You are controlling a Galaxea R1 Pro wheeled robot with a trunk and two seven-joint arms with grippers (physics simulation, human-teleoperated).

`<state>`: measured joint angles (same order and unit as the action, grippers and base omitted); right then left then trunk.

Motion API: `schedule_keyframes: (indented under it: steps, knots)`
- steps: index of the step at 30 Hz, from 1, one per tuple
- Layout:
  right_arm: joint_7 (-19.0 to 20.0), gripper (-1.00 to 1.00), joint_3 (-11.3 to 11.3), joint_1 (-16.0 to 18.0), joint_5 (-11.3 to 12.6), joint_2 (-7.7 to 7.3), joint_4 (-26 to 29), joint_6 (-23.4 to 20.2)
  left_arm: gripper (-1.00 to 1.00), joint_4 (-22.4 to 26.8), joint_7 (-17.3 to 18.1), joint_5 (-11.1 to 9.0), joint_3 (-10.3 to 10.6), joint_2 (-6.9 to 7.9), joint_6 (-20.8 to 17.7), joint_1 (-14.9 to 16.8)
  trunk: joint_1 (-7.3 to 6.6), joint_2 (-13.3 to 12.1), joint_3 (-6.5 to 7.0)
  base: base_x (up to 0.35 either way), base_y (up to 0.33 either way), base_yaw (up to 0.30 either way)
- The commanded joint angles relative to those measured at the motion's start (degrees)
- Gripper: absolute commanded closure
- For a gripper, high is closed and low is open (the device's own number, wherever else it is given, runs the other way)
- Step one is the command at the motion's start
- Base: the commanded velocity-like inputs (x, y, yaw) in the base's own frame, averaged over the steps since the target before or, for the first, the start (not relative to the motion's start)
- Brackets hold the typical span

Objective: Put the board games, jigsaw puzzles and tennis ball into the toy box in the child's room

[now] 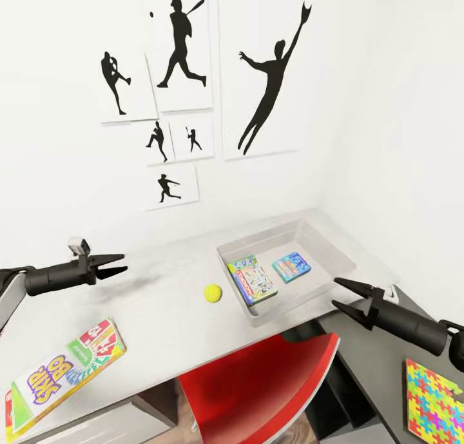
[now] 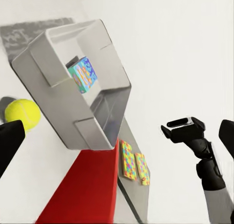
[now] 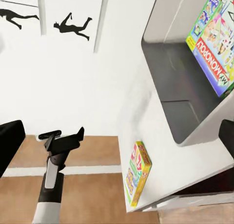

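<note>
Tennis ball (image 1: 213, 293) alone on table (image 1: 161, 315), just left of toy box (image 1: 335, 244) rim

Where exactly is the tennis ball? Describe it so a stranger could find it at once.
Start at the white table under the baseball posters. Just left of the grey toy box, on the bare tabletop, sits the tennis ball. It is the one small round yellow-green thing; everything near it is a flat box.

1. The white table (image 1: 161, 315) runs along the wall.
2. On it sit the toy box (image 1: 335, 254), the tennis ball (image 1: 213, 293) just beside it, and — well apart — the Skip-Bo game (image 1: 61, 373).
</note>
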<state>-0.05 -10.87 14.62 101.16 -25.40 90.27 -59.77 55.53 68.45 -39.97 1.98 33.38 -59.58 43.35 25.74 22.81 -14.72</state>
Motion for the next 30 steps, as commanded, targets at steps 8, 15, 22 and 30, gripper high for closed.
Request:
schedule_keyframes:
  steps: [8,15,22,30]
  knots:
    - [14.6,-1.0,-2.53,-6.82,-12.88,0.9,-0.48,-0.23,-1.0,0.01,9.69,-0.18,0.09,2.52,0.0,-5.67,0.04,0.11,0.61,0.0,0.0,-0.018]
    - [33.21,-1.0,-2.77,-12.42,-30.17,2.59,-0.85,7.21,-1.0,0.01,17.33,-0.15,0.12,2.72,3.64,-11.81,0.04,0.11,0.95,0.0,0.0,-0.038]
    - [49.0,-1.0,-2.43,-14.74,-43.81,2.94,-1.03,17.61,-1.0,-0.03,21.23,-0.11,0.09,2.64,7.42,-16.29,0.04,0.11,0.99,0.0,0.0,-0.006]
    - [53.66,-1.0,-2.32,-15.12,-48.23,6.28,-1.15,20.12,-1.0,-0.04,21.55,-0.19,-0.51,2.57,9.46,-17.83,0.04,0.11,1.0,0.0,0.0,0.0]
